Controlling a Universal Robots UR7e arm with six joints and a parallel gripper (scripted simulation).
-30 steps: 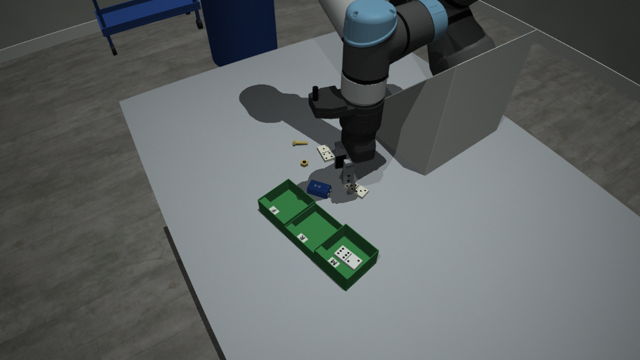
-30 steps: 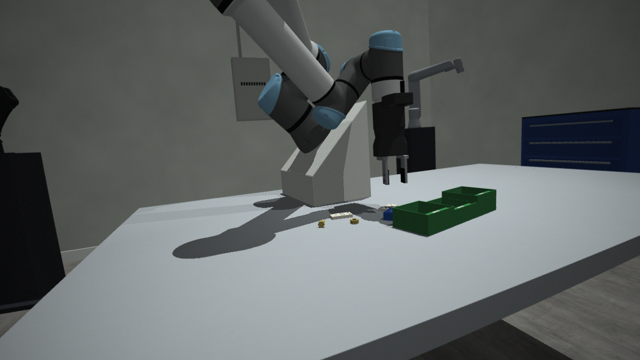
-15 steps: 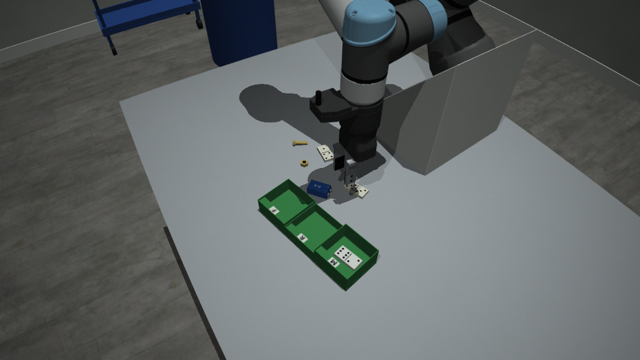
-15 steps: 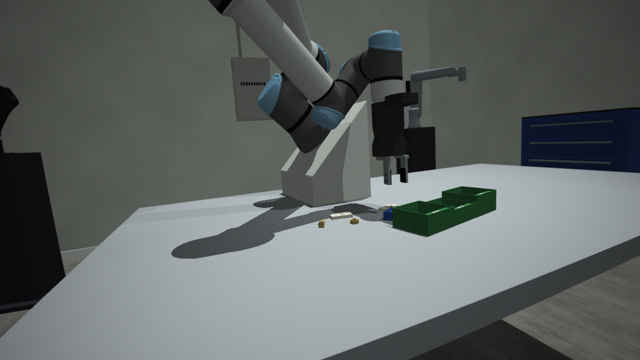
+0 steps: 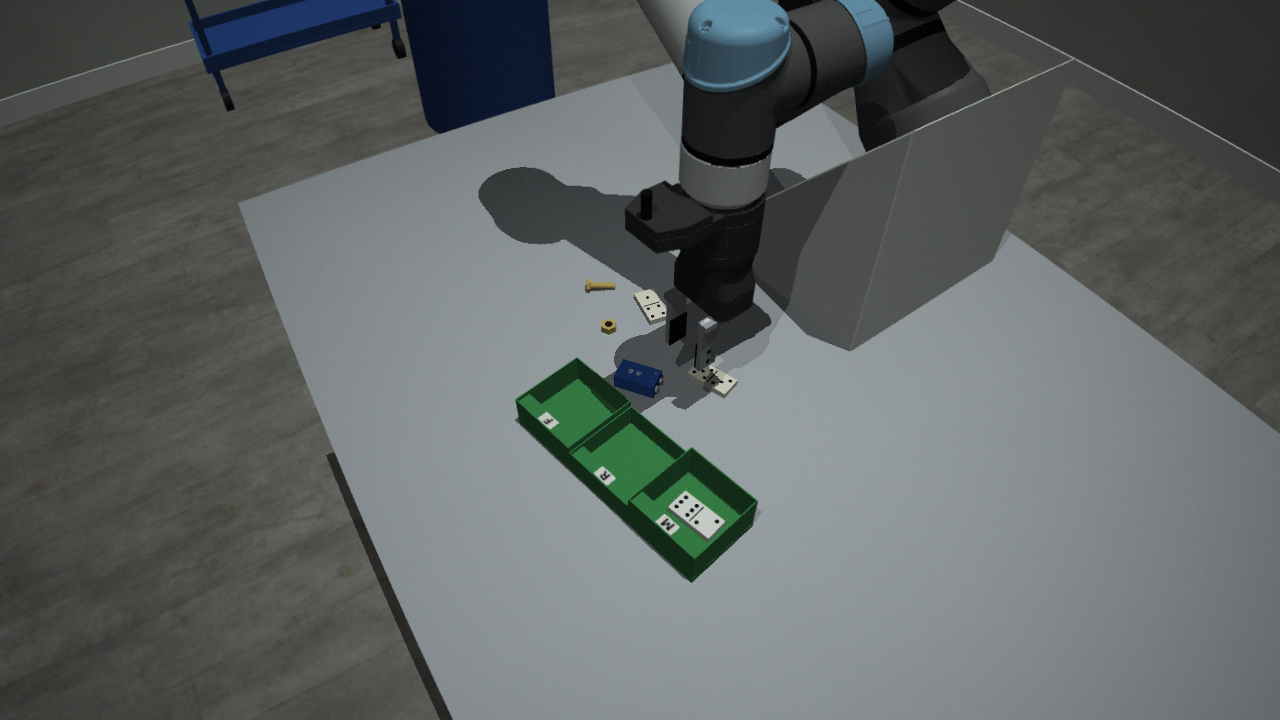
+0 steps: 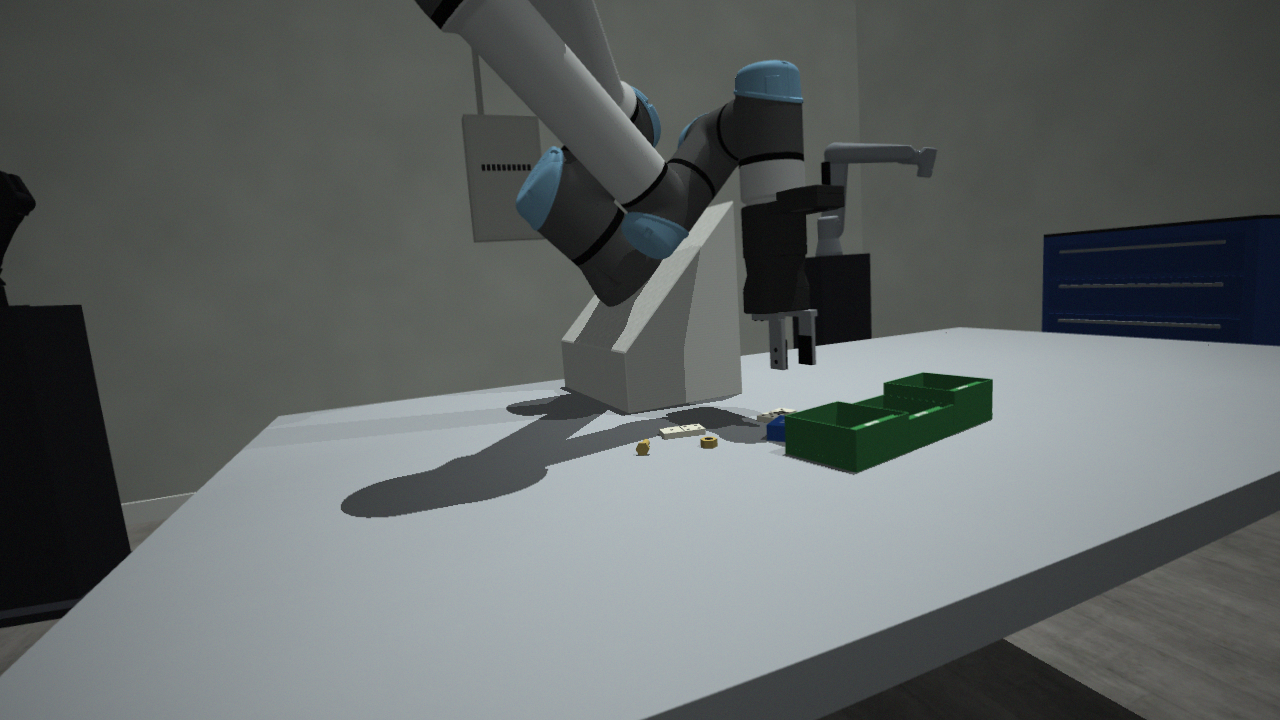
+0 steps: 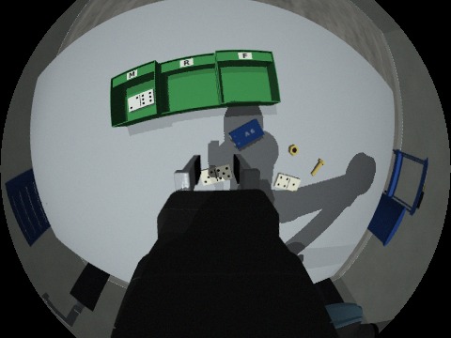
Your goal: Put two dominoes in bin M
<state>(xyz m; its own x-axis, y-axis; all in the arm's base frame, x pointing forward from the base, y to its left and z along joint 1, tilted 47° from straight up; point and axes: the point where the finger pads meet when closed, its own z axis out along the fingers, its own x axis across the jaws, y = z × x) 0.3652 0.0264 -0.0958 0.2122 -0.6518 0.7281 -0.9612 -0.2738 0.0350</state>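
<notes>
A green row of three bins [image 5: 631, 461] stands on the table, marked F, R and M. The bin marked M [image 5: 693, 521] holds one white domino [image 5: 697, 514]; it also shows in the wrist view [image 7: 142, 99]. A second domino [image 5: 716, 381] lies flat on the table right under my gripper [image 5: 691, 344], and the wrist view shows it between my fingertips. My gripper [image 6: 793, 344] is open and empty, some way above it. A third domino [image 5: 650, 305] lies further back, also seen in the wrist view [image 7: 287, 180].
A blue battery [image 5: 638, 375] lies beside the bin marked F, close to my fingers. A brass nut [image 5: 608, 325] and a brass bolt [image 5: 599, 285] lie behind it. The grey robot pedestal [image 5: 886, 223] rises at the back right.
</notes>
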